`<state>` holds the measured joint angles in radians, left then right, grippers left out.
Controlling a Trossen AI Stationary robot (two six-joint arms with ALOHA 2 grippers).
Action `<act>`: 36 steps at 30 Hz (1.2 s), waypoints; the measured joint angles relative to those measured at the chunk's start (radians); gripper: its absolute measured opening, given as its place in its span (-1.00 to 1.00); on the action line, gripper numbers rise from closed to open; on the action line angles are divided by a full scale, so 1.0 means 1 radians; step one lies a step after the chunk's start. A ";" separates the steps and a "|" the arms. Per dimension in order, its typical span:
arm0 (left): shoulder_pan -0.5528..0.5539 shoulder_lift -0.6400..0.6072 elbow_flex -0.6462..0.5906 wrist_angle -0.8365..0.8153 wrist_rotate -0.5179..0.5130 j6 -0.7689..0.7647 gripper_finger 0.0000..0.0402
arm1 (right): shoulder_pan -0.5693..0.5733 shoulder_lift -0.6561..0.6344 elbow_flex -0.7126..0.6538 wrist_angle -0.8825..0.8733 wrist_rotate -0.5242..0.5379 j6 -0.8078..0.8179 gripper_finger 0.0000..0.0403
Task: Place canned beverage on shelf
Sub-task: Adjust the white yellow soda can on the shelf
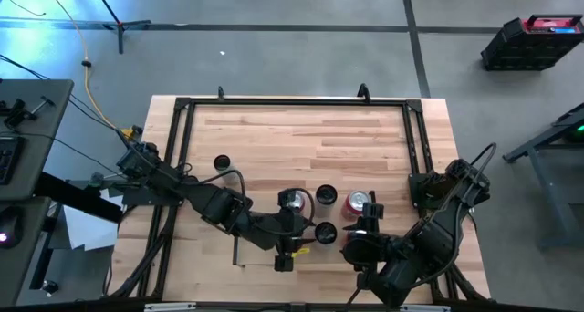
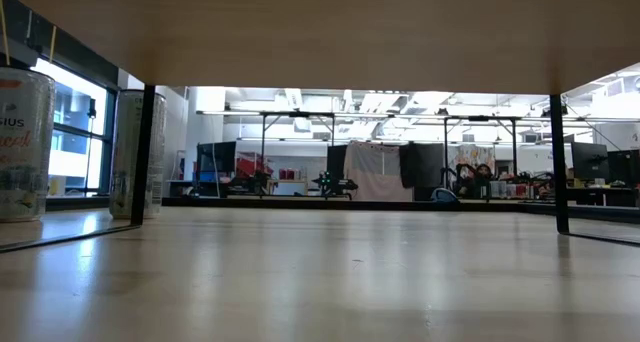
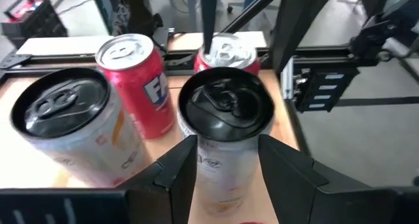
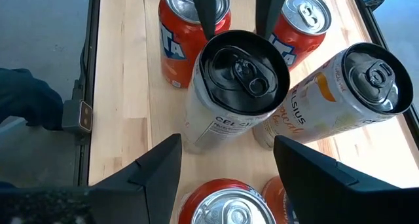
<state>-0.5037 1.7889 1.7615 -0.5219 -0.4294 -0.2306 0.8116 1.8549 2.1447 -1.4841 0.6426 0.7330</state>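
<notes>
The shelf (image 4: pixel 124 86) is a pale-wood panel with dark side rails, and several cans stand on it. My left gripper (image 3: pixel 226 145) reaches in from the table's left and is part open, its fingertips by a white can with a black top (image 3: pixel 226 106), which the high view also shows (image 1: pixel 324 232). Opposite it, my right gripper (image 4: pixel 226 142) is open. It hovers over a red can (image 4: pixel 226 204) and its fingers touch nothing. Around the white can are a second white can (image 4: pixel 366 73), an orange can (image 4: pixel 190 27) and a red can (image 4: pixel 301 21). My left gripper's fingertips are by the white can's near side below the black rim, not around it. The fingers come from the table's left, slanting slightly down. The can is upright.
In the low view the shelf's underside (image 2: pixel 350 32) spans the top and its rail (image 2: pixel 147 152) stands on the tabletop. Two cans (image 2: pixel 22 142) (image 2: pixel 128 152) stand on the table there. Another black-topped can (image 1: pixel 222 162) stands toward the far left. A black tube frame (image 1: pixel 292 100) edges the table.
</notes>
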 joint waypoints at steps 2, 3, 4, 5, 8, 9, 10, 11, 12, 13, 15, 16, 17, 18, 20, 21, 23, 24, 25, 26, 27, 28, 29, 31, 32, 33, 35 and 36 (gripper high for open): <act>0.000 0.000 0.000 0.006 0.015 0.000 -0.25 | 0.000 0.000 0.000 0.000 0.000 0.000 0.13; 0.000 0.000 0.000 0.006 0.018 0.000 -0.25 | 0.000 0.000 0.000 0.000 0.000 0.000 0.13; 0.000 0.000 0.000 0.002 0.018 0.000 -0.25 | 0.000 0.000 0.000 0.000 0.000 0.000 0.13; 0.000 0.000 0.000 -0.001 0.018 0.000 -0.25 | 0.000 0.000 0.000 0.000 0.000 0.000 0.13; 0.000 0.000 0.000 -0.002 0.018 0.000 -0.25 | 0.000 0.000 0.000 0.000 0.000 0.000 0.13; 0.000 0.000 0.000 -0.002 0.018 0.000 -0.25 | 0.000 0.000 0.000 0.000 0.000 0.000 0.13; 0.000 0.000 0.000 -0.002 0.018 0.002 -0.25 | 0.000 0.000 0.000 0.000 0.000 0.000 0.13; 0.000 0.000 0.000 -0.002 0.018 0.007 -0.25 | 0.000 0.000 0.000 0.000 0.000 0.000 0.13; 0.000 0.001 0.000 -0.001 0.018 0.013 -0.25 | 0.000 0.000 0.000 0.000 0.000 0.000 0.13; 0.002 0.001 0.000 0.001 0.018 0.017 -0.25 | 0.000 -0.001 0.000 0.000 0.000 0.000 0.13; 0.005 0.001 0.000 0.003 0.021 0.023 -0.25 | 0.000 -0.001 0.000 0.000 0.000 0.000 0.13; 0.006 0.001 0.000 0.003 0.026 0.023 -0.25 | 0.000 -0.001 0.000 0.000 0.000 0.000 0.13; 0.007 0.001 0.000 0.004 0.030 0.023 -0.25 | 0.000 -0.001 0.000 0.000 0.000 0.000 0.13; 0.007 0.001 0.000 0.005 0.030 0.024 -0.25 | 0.000 -0.001 0.000 0.000 0.000 0.000 0.13; 0.007 0.002 0.000 0.007 0.032 0.024 -0.25 | 0.000 -0.001 0.000 0.000 0.000 -0.005 0.13; 0.007 0.002 0.000 0.008 0.032 0.024 -0.25 | 0.000 -0.001 0.000 0.000 0.000 -0.009 0.13; 0.007 0.002 0.000 0.007 0.038 0.025 -0.25 | 0.000 -0.001 0.000 0.000 0.001 -0.018 0.13; 0.007 0.002 0.000 0.006 0.041 0.024 -0.25 | 0.000 -0.001 0.000 0.000 0.001 -0.018 0.13; 0.007 0.002 0.000 0.005 0.044 0.025 -0.25 | 0.000 -0.001 0.000 0.000 0.002 -0.018 0.13; 0.006 0.002 0.000 0.005 0.045 0.026 -0.25 | 0.000 -0.001 0.000 0.000 0.004 -0.019 0.13; 0.006 0.002 0.000 0.005 0.045 0.026 -0.25 | 0.000 -0.001 0.000 0.000 0.003 -0.019 0.13; 0.005 0.002 0.000 0.004 0.050 0.026 -0.25 | 0.000 -0.001 0.000 0.000 0.003 -0.019 0.13; 0.005 0.002 0.000 0.005 0.060 0.026 -0.25 | -0.002 -0.001 0.000 0.001 0.003 -0.021 0.13; 0.005 0.002 0.000 0.005 0.080 0.026 -0.25 | -0.007 -0.001 0.000 0.013 -0.003 -0.043 0.13; 0.005 0.002 0.000 0.004 0.085 0.026 -0.25 | -0.012 -0.001 0.000 0.030 -0.012 -0.062 0.13; 0.005 0.002 0.000 0.003 0.085 0.026 -0.25 | -0.017 -0.001 0.000 0.047 -0.020 -0.086 0.13; 0.005 0.002 0.000 -0.001 0.085 0.026 -0.25 | -0.032 -0.001 0.000 0.074 -0.049 -0.121 0.13; 0.005 0.002 0.000 -0.002 0.084 0.026 -0.25 | -0.038 -0.003 0.000 0.078 -0.064 -0.128 0.13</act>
<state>-0.4992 1.7905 1.7615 -0.5236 -0.3450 -0.2050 0.7738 1.8520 2.1445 -1.4059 0.5787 0.6048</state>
